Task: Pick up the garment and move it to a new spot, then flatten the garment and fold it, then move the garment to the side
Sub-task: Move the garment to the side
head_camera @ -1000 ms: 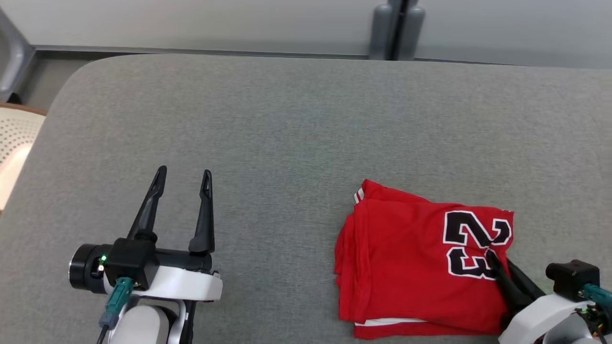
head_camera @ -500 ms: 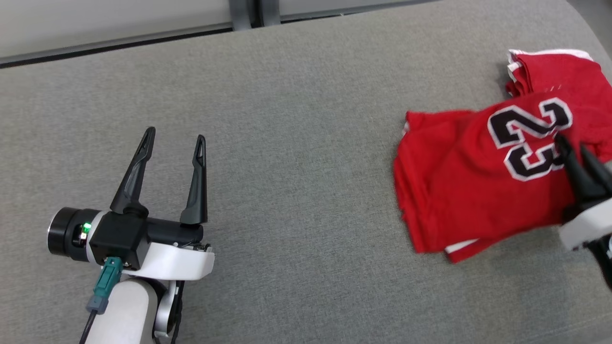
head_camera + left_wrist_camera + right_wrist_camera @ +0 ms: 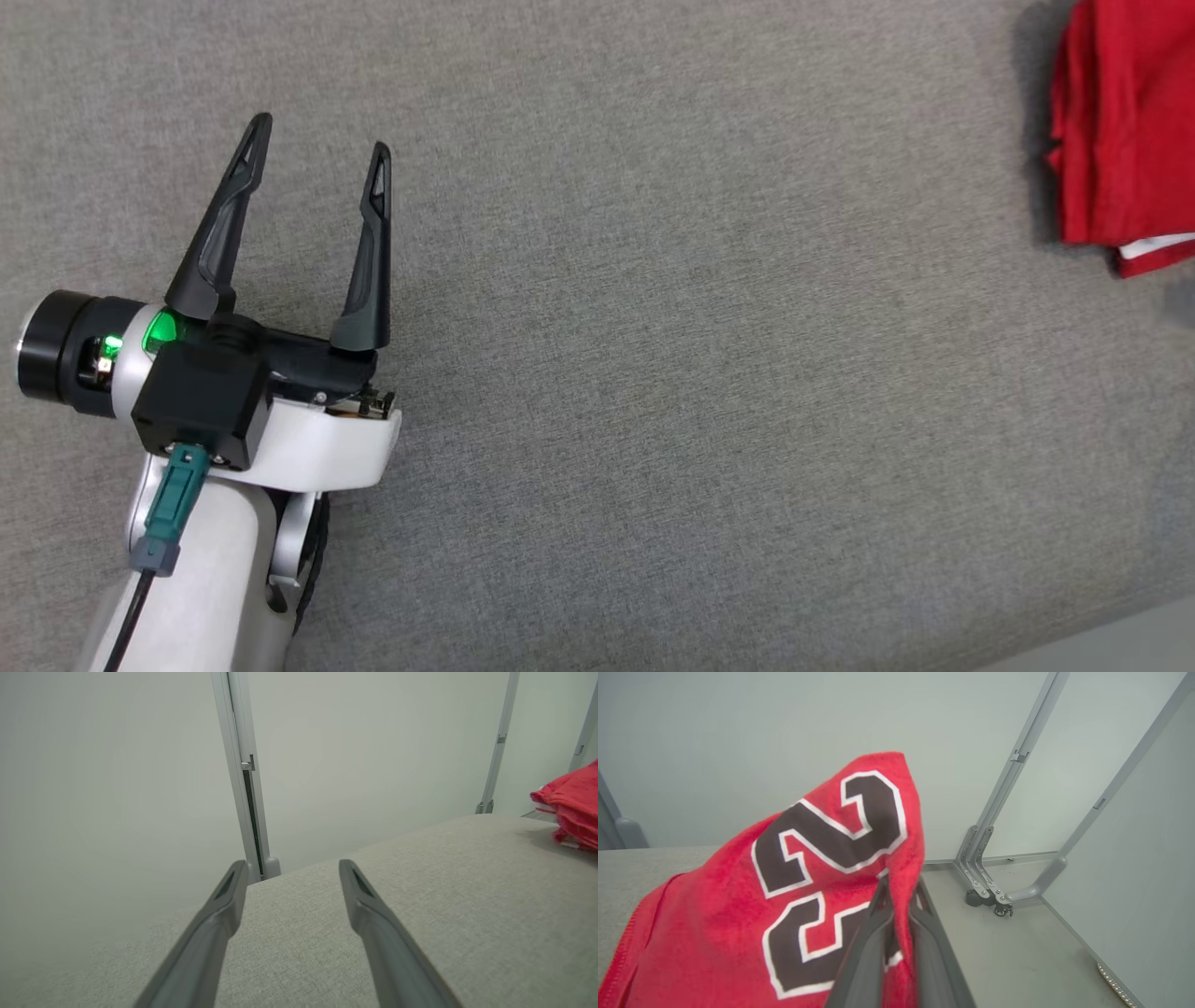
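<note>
Red cloth sits between the two dark fingers of the right gripper (image 3: 901,885). In the right wrist view they stand nearly together, pinched on a fold of the garment (image 3: 714,933) at the lower digit of its black, white-edged number 23 (image 3: 831,830), and the fabric rises in a peak above the fingertips. The rest of the garment falls toward the lower left of that view, where the frame cuts it off, so I cannot tell there how much of it rests on the grey upholstered surface (image 3: 626,868). The left gripper (image 3: 319,135) hangs over a bare part of that surface with its fingers spread wide, holding and touching nothing. In the head view the garment is a red bundle at the upper right edge, well apart from the left gripper. The frame cuts it so that a stacked red edge and a strip of white trim can be made out. From the left wrist view the bundle lies at the far right, casting a shadow on the surface, and whether its near edge touches the fabric is unclear. Beyond the pinched fold are a pale floor (image 3: 1017,952) and metal frame feet (image 3: 985,891).
</note>
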Robot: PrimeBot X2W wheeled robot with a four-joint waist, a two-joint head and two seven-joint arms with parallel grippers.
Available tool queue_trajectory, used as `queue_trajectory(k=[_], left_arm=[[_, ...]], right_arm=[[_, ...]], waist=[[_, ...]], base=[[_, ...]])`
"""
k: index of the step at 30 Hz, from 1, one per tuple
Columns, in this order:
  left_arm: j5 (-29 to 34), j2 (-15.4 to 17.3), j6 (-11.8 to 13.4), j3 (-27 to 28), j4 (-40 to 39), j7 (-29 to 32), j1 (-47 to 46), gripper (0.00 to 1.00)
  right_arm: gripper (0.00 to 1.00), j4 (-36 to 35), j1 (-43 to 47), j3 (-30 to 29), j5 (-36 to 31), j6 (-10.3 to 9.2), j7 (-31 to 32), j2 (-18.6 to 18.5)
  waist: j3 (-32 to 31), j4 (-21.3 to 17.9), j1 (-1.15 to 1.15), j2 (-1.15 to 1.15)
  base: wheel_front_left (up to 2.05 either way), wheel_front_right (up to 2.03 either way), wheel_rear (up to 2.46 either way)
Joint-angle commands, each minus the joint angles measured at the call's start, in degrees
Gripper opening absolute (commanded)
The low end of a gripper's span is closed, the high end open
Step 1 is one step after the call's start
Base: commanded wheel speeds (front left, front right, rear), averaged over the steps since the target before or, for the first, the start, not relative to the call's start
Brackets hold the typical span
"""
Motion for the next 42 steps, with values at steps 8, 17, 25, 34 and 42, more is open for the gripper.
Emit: queue_trajectory(k=[8,17,25,34,42], left_arm=[[1.6,1.0,0.0,-0.5,-2.0,0.9,-3.2,1.0],[0.7,1.4,0.9,-0.1,-1.2,0.8,-1.6,1.0],[-1.6,0.8,1.5,0.1,0.8,-0.5,2.6,1.0],[-4.9,-0.8,2.6,0.9,4.0,-2.4,7.6,1.0],[-7.4,-2.2,3.7,1.6,6.7,-3.7,12.7,1.0]], right_arm=[[1.0,10.9,-6.5,0.7,3.3,-0.1,-2.0,0.3],[1.0,13.0,-5.2,-1.2,3.7,-0.1,-4.8,4.7],[1.0,-2.6,9.2,-9.2,-3.6,-0.08,-4.8,13.1],[1.0,-20.1,25.8,-11.1,-11.7,-0.09,-4.8,23.2],[1.0,-30.1,34.4,-8.7,-16.1,-0.06,-1.5,26.0]], waist=[[6.6,1.6,0.0,0.0],[3.8,0.6,0.0,0.0],[-3.5,0.2,0.0,0.0],[-11.0,3.4,0.0,0.0],[-17.5,9.5,0.0,0.0]], base=[[0.0,0.0,0.0],[0.0,0.0,0.0],[0.0,0.0,0.0],[0.0,0.0,0.0],[0.0,0.0,0.0]])
